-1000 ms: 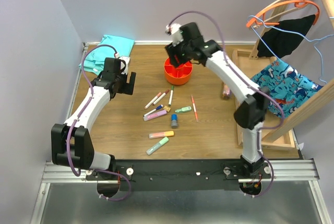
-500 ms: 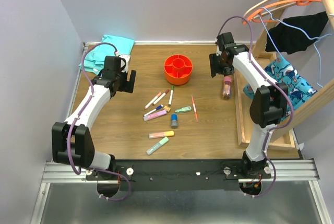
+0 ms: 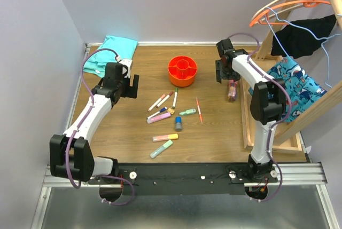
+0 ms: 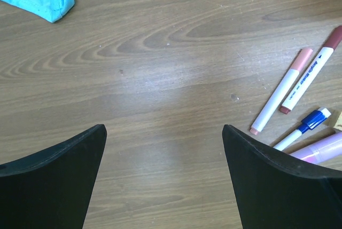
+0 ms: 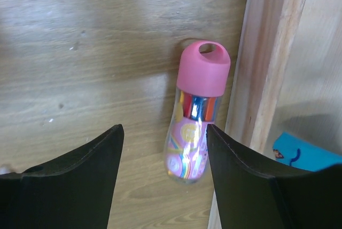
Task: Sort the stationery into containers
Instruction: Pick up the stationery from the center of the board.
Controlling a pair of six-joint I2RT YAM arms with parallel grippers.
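Observation:
The round orange-red organiser (image 3: 182,71) stands at the back middle of the table. The stationery lies in front of it: white-barrelled markers (image 3: 160,102), a pink highlighter (image 3: 158,117), a small green highlighter (image 3: 187,112), a thin orange-red pen (image 3: 199,110), a blue-grey cylinder (image 3: 178,124), an orange highlighter (image 3: 165,137) and a green highlighter (image 3: 161,149). My left gripper (image 3: 131,85) is open and empty over bare wood, left of the markers (image 4: 283,90). My right gripper (image 3: 220,72) is open and empty, right of the organiser, low over a pink-capped bottle (image 5: 195,114).
The bottle (image 3: 232,90) lies against the rim of the large wooden tray (image 3: 247,106) at the right. A teal cloth (image 3: 109,50) is at the back left. A rack with hangers and clothes (image 3: 299,37) stands over the tray.
My right arm has swung from over the organiser to the right, and now sits lower by the bottle and tray rim. The left arm has barely moved.

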